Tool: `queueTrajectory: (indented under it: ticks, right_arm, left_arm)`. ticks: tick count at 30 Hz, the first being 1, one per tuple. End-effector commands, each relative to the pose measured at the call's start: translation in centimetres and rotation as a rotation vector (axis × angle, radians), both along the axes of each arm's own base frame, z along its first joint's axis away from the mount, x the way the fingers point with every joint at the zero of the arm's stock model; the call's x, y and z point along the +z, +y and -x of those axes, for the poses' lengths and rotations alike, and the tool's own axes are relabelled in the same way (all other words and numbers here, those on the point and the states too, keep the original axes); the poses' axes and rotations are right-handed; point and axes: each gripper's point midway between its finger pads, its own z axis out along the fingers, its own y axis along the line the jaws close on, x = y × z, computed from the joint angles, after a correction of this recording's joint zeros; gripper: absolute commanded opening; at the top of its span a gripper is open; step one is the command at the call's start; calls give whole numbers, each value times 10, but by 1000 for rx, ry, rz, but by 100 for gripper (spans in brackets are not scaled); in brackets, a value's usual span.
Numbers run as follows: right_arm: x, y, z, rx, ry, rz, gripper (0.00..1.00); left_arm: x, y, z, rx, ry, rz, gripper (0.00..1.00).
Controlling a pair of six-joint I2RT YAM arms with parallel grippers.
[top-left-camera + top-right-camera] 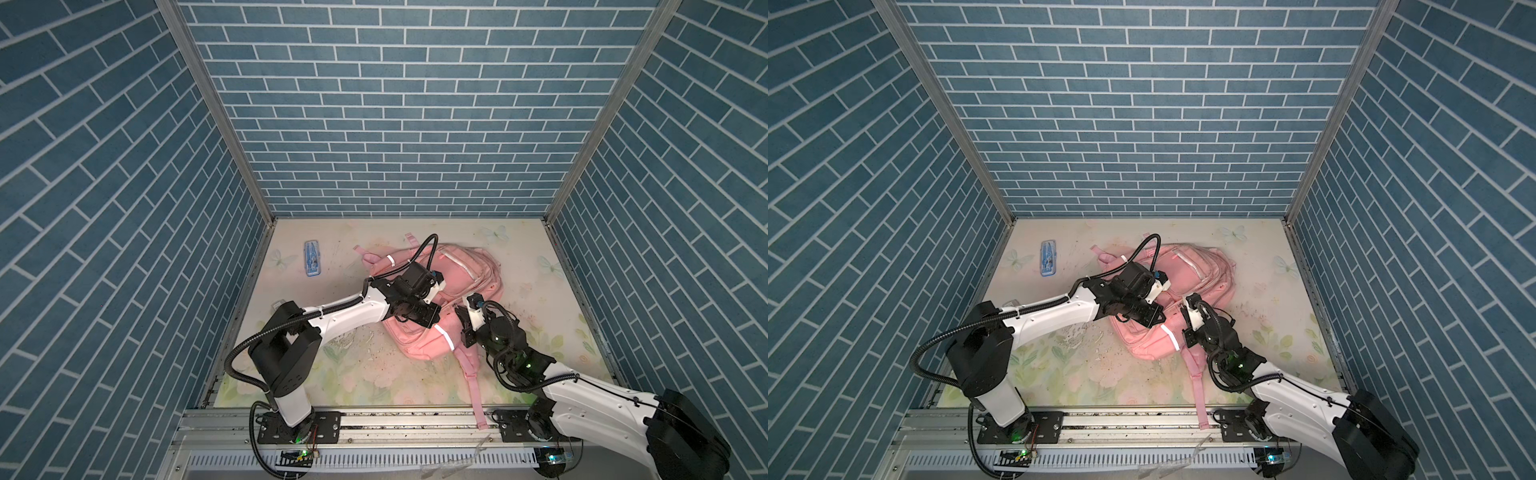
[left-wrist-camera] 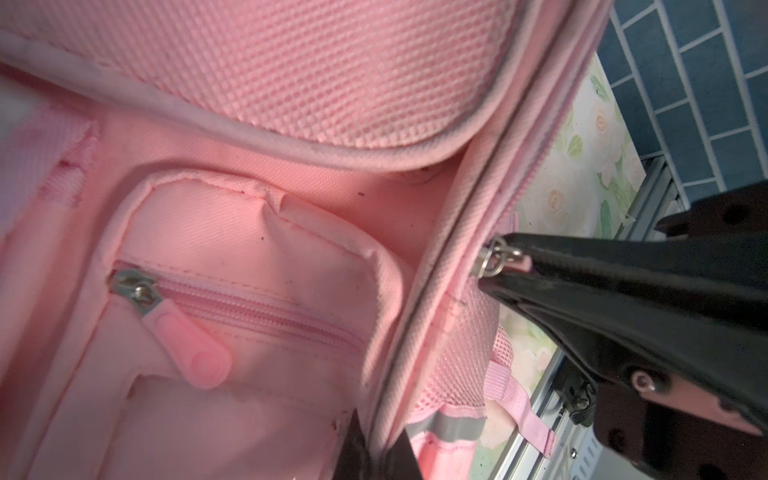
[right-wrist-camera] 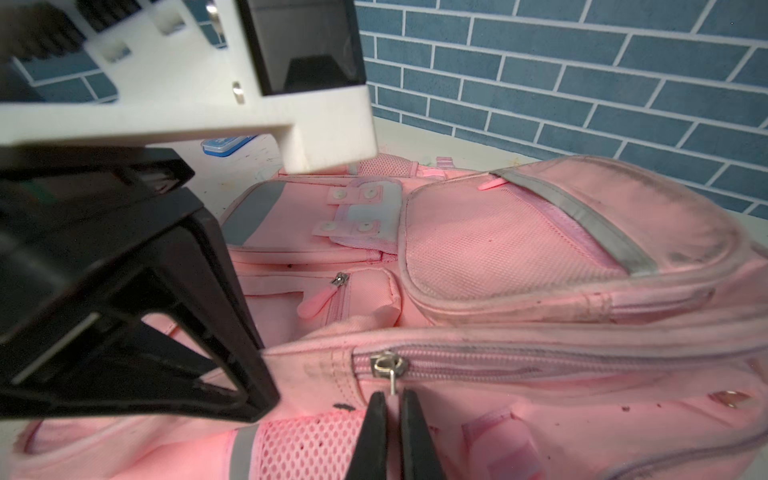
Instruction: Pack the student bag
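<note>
left tool [image 2: 380, 434] pinches the rim of the student bag [image 1: 486, 282], right tool [image 3: 392, 395] clamps its zipper pull [image 3: 390, 370].

The student bag [image 1: 478, 270] lies on the table [image 1: 544, 328]; a case [image 1: 312, 258], perhaps for pencils, sits left of it

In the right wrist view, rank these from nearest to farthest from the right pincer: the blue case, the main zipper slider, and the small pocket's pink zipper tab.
1. Main zipper slider, its pull pinched in the right pincer, on the student bag's near edge.
2. Pink zipper tab, on the small pocket mid-bag.
3. Blue case, lying beyond the bag.
</note>
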Motion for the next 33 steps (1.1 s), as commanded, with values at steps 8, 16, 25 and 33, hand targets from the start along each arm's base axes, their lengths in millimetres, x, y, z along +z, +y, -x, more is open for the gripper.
queueTrajectory:
  ticks: [8, 16, 25, 33]
  right_arm:
    - [-28, -24, -8, -120, 116, 50, 0]
    - [-18, -56, -24, -298, 123, 1, 0]
    - [-12, -54, -21, -240, 155, -15, 0]
    - [-13, -16, -14, -66, 203, -50, 0]
  left_arm:
    - [23, 37, -7, -90, -212, -133, 0]
    - [22, 67, -6, -231, -372, -276, 0]
    - [30, 72, -17, -415, -624, -325, 0]
    - [32, 87, -68, -406, -682, -371, 0]
